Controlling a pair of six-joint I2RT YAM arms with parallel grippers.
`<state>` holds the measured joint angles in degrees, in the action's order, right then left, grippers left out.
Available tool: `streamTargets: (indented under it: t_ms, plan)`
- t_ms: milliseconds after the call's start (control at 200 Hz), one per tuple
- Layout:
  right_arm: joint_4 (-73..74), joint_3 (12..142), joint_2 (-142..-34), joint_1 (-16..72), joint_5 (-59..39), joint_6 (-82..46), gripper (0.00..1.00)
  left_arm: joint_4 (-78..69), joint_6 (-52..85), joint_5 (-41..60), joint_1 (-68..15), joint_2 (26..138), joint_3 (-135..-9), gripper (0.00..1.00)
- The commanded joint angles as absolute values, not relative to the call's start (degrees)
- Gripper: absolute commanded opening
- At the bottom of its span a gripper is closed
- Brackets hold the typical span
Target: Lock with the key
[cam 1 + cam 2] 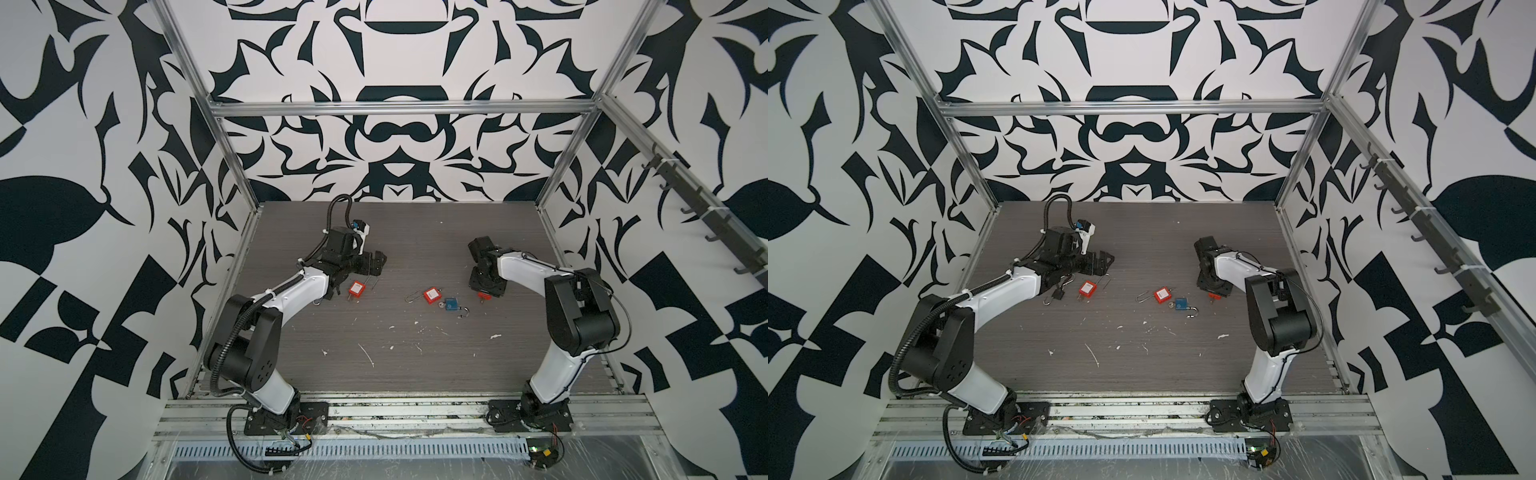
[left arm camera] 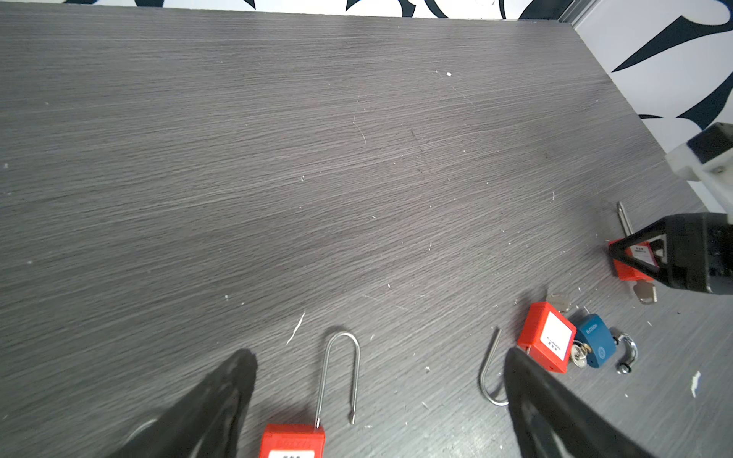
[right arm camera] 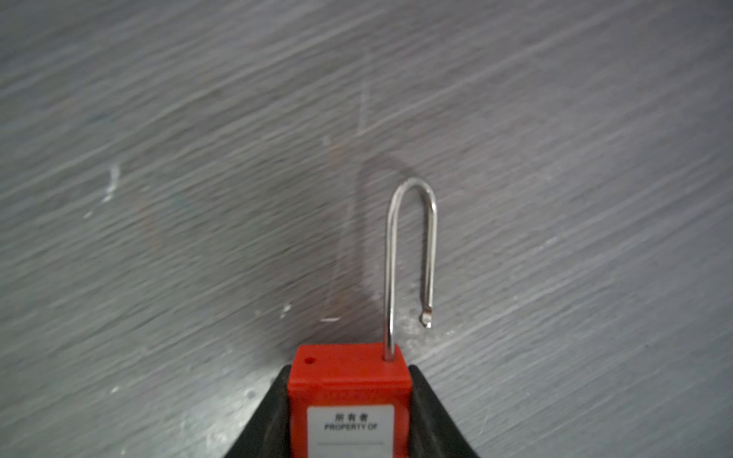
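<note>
Right under the right wrist lens lies a red padlock [image 3: 349, 416], flat on the grey surface [image 1: 415, 353], with the right gripper [image 3: 349, 368] closed against both flanks of its body; how firm the squeeze is I cannot tell. Its shackle [image 3: 410, 246] is open: 1 leg is seated in the body, while the free end hangs clear on the side away from the empty hole. In the left wrist view a silver key [image 2: 644, 293] sticks out of that padlock's base, apparently seated in the cylinder. In both top views this padlock is on the right of the surface, almost hidden beneath the gripper. The left gripper [image 1: 374, 266] stands fully apart and holds nothing, near a second red padlock [image 1: 356, 288] on the left. A third red padlock [image 1: 432, 295] and a blue padlock [image 1: 451, 304] lie just beside each other mid-surface, apart from both grippers. All 4 show open shackles. I judge the task barely begun: the lock body is gripped, nothing more. What is left, as I read it, is to turn the shackle over its hole, press it home, then turn the key, probably with the left gripper while the right steadies the body.
</note>
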<state>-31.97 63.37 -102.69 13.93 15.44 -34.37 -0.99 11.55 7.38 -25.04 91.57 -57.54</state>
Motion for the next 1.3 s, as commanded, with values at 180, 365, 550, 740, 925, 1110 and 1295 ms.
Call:
streamTargets:
  t_ms: [180, 365, 550, 740, 925, 1110, 1295]
  plan:
    - [-30.3, 64.1, -96.3, 15.2, 13.3, -23.7, 0.36, 0.2, 10.3, 7.4, -25.2, 88.7, -58.2, 0.99]
    - [-24.9, 62.6, -88.7, 18.3, -1.7, -3.7, 0.30, 2.7, 0.9, 12.8, -25.1, 87.0, -59.8, 1.00]
    - [-24.3, 59.4, -80.0, 21.4, -14.8, 17.6, 0.27, 1.1, -5.9, 20.3, -25.1, 86.8, -61.5, 0.97]
    - [-24.4, 56.9, -73.7, 22.5, -27.9, 33.8, 0.24, -11.0, -12.7, 40.5, -25.1, 86.8, -57.6, 0.76]
    - [-31.8, 60.1, -73.7, 25.2, -31.9, 42.0, 0.21, -9.1, -20.9, 51.6, -25.6, 86.9, -57.0, 0.54]
    - [-32.5, 59.7, -73.8, 27.3, -32.6, 43.1, 0.21, -4.4, -29.4, 54.6, -26.9, 87.4, -58.4, 0.49]
    - [-30.8, 58.9, -74.2, 28.7, -32.5, 42.8, 0.19, 6.8, -41.1, 55.0, -29.0, 88.4, -60.8, 0.51]
